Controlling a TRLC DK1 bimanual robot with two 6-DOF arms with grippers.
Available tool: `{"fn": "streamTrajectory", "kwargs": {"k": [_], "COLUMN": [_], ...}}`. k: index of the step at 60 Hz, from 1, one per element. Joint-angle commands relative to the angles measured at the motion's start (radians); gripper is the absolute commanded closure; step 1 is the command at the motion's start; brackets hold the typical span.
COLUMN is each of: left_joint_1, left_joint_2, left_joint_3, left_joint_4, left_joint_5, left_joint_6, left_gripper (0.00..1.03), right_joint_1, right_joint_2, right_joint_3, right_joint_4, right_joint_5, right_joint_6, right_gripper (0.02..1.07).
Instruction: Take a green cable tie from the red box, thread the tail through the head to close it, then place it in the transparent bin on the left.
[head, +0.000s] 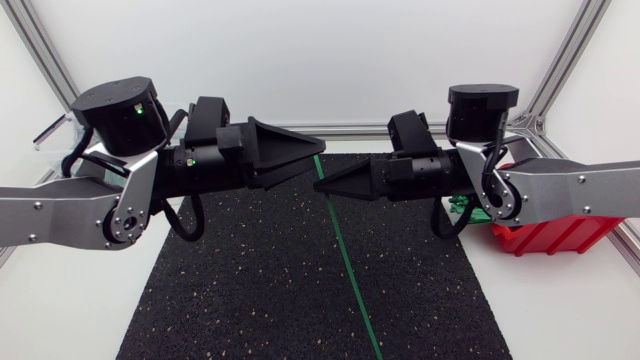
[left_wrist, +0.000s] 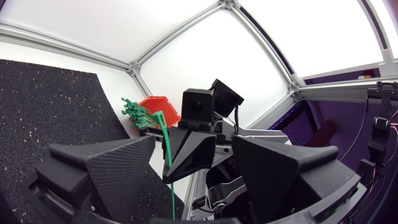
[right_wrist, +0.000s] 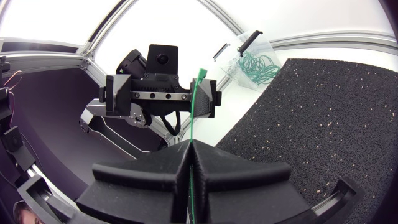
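The green cable tie (head: 345, 255) is out of the red box (head: 545, 238). It is straight, with no loop yet. The right pincer (head: 327, 190) is clenched on it. The left pincer (head: 312, 157) is open, near its top end. Threading is left, then the drop into the transparent bin (head: 52, 135).

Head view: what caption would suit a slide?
Black right pincer grips a long green plastic cable tie; open black left pincer faces it.
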Motion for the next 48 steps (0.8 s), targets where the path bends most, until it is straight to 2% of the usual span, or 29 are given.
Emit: {"fn": "streamTrajectory", "kwargs": {"k": [1, 6, 18, 29, 48], "left_joint_1": [0.006, 0.006, 0.004, 0.004, 0.003], "left_joint_2": [0.013, 0.013, 0.022, 0.03, 0.042], "left_joint_3": [-0.005, -0.011, -0.009, -0.011, -0.012], "left_joint_4": [0.027, 0.035, 0.038, 0.043, 0.046], "left_joint_5": [0.015, 0.015, 0.015, 0.01, 0.001], "left_joint_6": [-0.009, -0.006, -0.006, -0.006, -0.008], "left_gripper": [0.33, 0.45, 0.59, 0.82, 0.82], "right_joint_1": [-0.005, -0.005, -0.002, -0.002, -0.005], "right_joint_2": [0.015, 0.016, 0.016, 0.013, 0.009], "right_joint_3": [-0.001, -0.004, -0.007, -0.013, -0.018], "right_joint_4": [0.019, 0.019, 0.019, 0.021, 0.021], "right_joint_5": [-0.007, -0.007, -0.005, -0.004, -0.002], "right_joint_6": [0.033, 0.035, 0.035, 0.033, 0.033], "right_gripper": [1.01, 1.01, 1.01, 1.01, 1.01]}}
